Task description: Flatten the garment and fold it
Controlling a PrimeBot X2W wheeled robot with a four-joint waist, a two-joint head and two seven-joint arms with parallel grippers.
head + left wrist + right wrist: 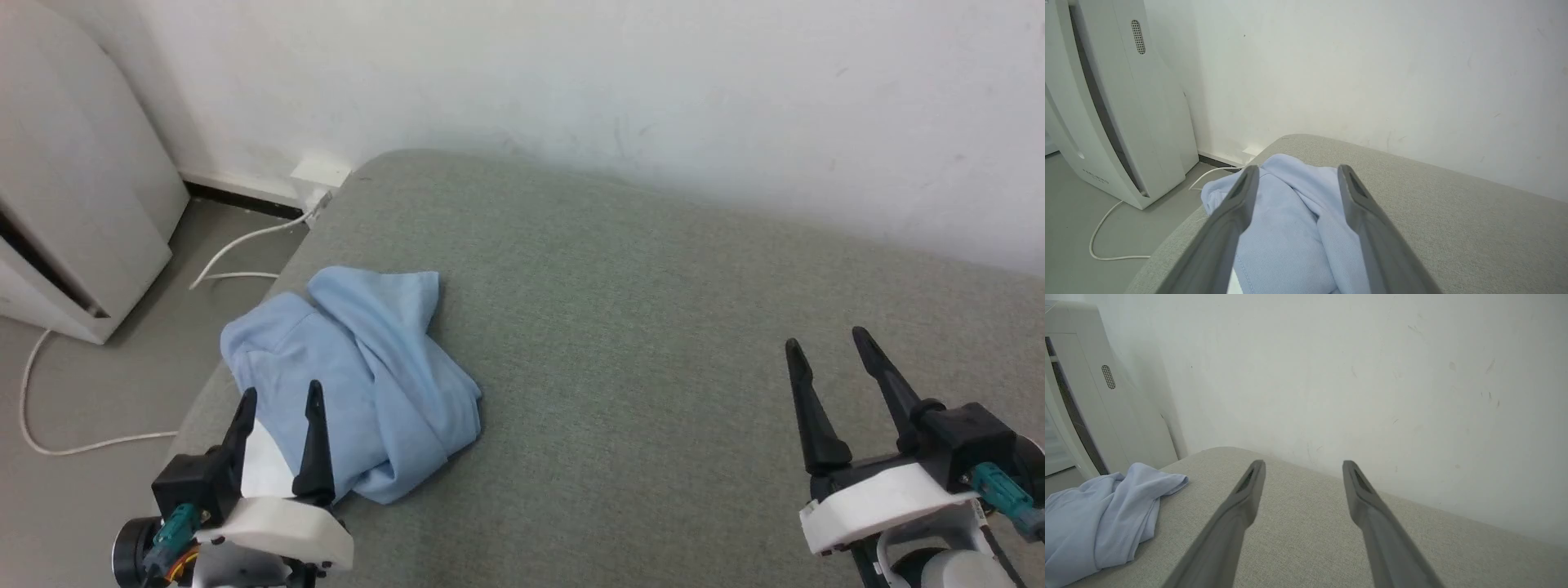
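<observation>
We read this as a plain indoor room, home-like or a mock-up of one; can't tell which. Cues: bare white wall (653, 82), grey floor (106, 384), dark skirting (237, 200), broad grey-green upholstered surface (653, 367) like a bed or sofa with a light blue garment (359, 384) on it, white floor-standing appliance (73, 204), white cable (82, 447) on the floor, low wall plate (320, 171).
</observation>
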